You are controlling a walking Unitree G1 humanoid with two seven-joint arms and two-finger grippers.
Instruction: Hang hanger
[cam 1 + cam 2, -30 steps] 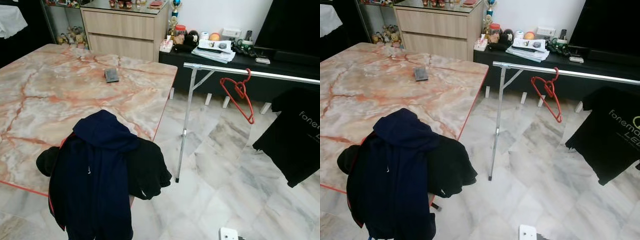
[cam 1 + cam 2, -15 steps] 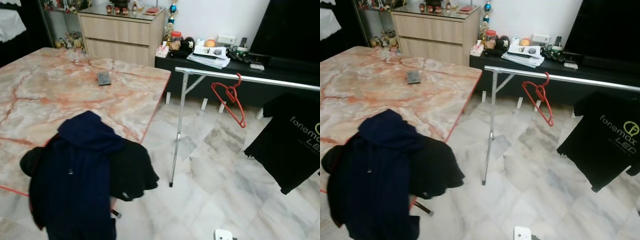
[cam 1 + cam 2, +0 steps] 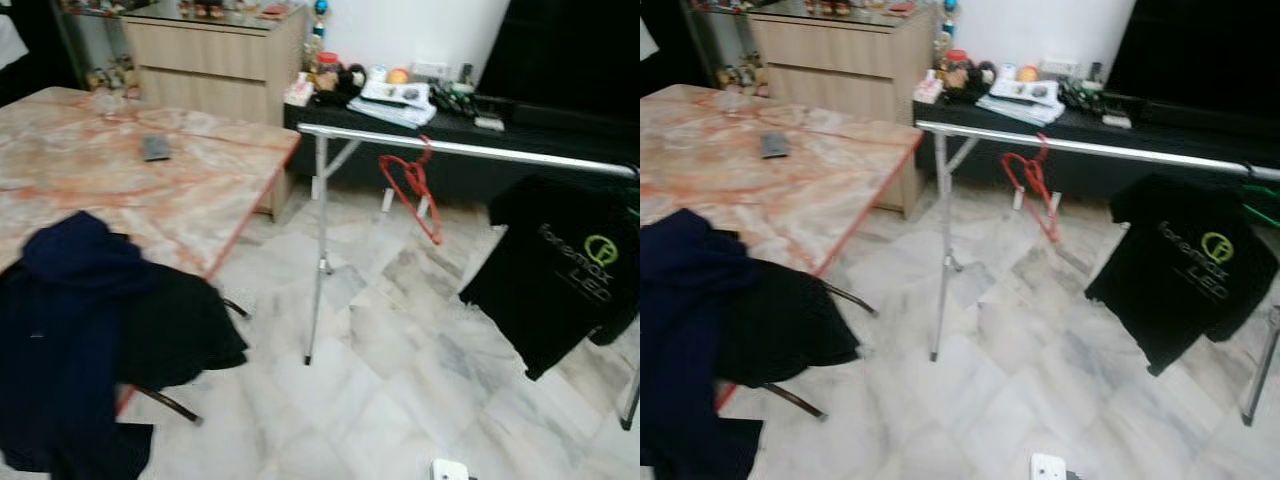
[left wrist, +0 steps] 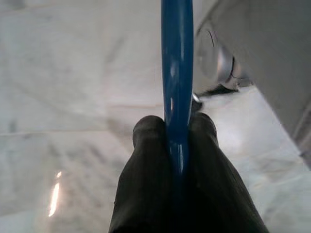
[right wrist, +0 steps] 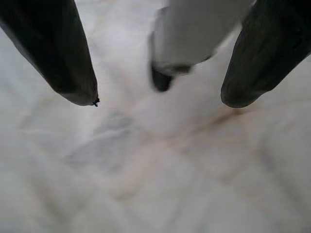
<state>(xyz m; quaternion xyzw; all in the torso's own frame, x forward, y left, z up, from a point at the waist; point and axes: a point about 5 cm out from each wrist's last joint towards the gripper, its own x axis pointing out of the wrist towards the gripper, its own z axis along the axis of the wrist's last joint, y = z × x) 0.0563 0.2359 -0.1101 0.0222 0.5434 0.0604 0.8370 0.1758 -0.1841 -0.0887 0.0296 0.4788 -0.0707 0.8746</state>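
The left gripper (image 4: 176, 133) is closed on a blue hanger (image 4: 177, 73); its two black fingers (image 4: 146, 160) press the blue bar from both sides, above the pale marble floor (image 4: 73, 97). The right gripper (image 5: 158, 94) has its fingers wide apart and holds nothing, pointing down at the same floor.

In the head views, a silver clothes rail (image 3: 460, 148) stands on the marble floor in front of a low black cabinet (image 3: 400, 150). A red hanger (image 3: 410, 185) hangs on the rail, and further along it hangs a black T-shirt (image 3: 560, 270) with a green logo. To the robot's left is a table with a pink marble top (image 3: 120, 190). A dark blue garment (image 3: 50, 340) and a black garment (image 3: 170, 325) are draped over a chair at its near edge. A small dark object (image 3: 155, 147) lies on the tabletop.
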